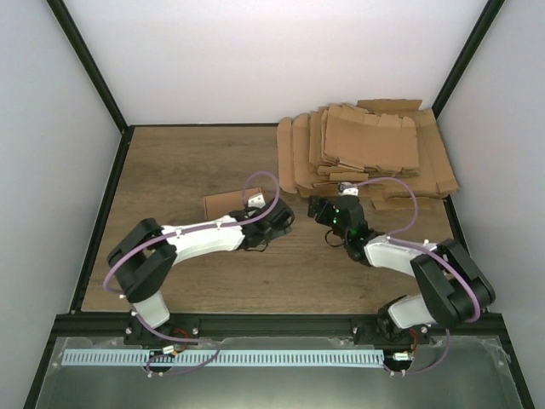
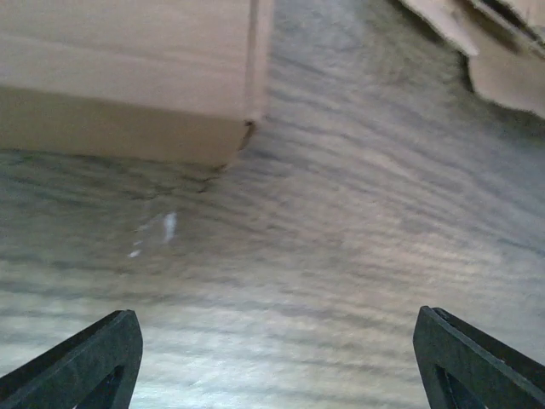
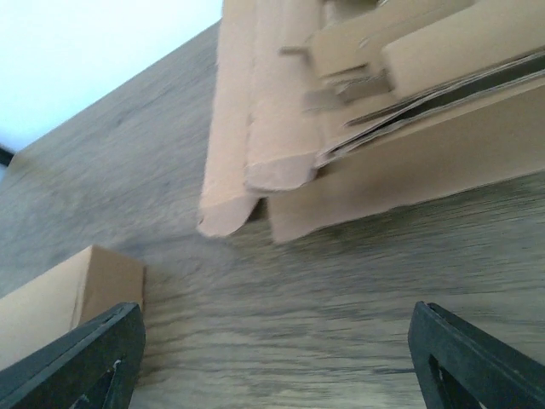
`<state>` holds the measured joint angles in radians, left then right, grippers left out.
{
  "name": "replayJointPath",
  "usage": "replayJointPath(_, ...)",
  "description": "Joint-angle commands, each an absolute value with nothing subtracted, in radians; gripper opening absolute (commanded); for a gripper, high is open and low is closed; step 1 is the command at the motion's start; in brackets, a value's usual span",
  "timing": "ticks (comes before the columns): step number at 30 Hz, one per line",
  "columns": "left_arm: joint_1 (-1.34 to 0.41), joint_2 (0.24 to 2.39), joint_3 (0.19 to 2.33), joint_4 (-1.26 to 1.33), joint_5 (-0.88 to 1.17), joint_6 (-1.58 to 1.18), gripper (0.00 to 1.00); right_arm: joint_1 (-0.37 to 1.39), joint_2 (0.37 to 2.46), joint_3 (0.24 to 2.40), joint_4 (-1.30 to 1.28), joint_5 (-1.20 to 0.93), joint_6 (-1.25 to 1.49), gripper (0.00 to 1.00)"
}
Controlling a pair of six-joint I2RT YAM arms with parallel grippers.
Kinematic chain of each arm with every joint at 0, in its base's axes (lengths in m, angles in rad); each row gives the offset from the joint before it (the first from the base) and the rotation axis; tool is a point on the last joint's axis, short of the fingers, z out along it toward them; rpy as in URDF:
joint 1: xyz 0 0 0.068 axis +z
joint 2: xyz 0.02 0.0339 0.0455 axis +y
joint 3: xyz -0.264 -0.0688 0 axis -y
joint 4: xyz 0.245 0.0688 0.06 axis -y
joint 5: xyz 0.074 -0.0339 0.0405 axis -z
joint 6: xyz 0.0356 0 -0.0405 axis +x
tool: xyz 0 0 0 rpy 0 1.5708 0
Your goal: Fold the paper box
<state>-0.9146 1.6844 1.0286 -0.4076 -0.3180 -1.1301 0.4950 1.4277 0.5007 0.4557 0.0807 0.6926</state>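
- Judging the fold about done — the paper box (image 1: 226,204) lies closed on the counter (image 1: 170,170), left of centre.
- My left pincer (image 2: 272,328) and right pincer (image 3: 277,324) both stand apart, holding nothing.
- Next, I reckon: lift clear without nudging it.
- Stacked blanks (image 1: 366,153) crowd the far right — open counter lies near and left.

The paper box (image 2: 128,77) sits on the wooden table (image 2: 341,239), beyond the left gripper (image 2: 274,313), whose fingers (image 2: 94,362) are spread wide. Cardboard blanks (image 2: 502,60) lie at top right.
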Motion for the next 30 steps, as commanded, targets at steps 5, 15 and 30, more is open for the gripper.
replayJointPath(5,-0.921,1.847,1.123,-0.430,-0.404,-1.271,0.84,0.494,1.212,0.374,0.537,0.394,0.738,0.86)
replayJointPath(15,-0.817,1.956,1.225,-0.450,-0.513,-1.294,0.75,0.489,1.203,0.363,0.543,0.386,0.735,0.85)
replayJointPath(30,-0.434,1.967,1.189,-0.274,-0.374,-0.751,0.62,0.489,1.273,0.399,0.545,0.338,0.713,0.85)
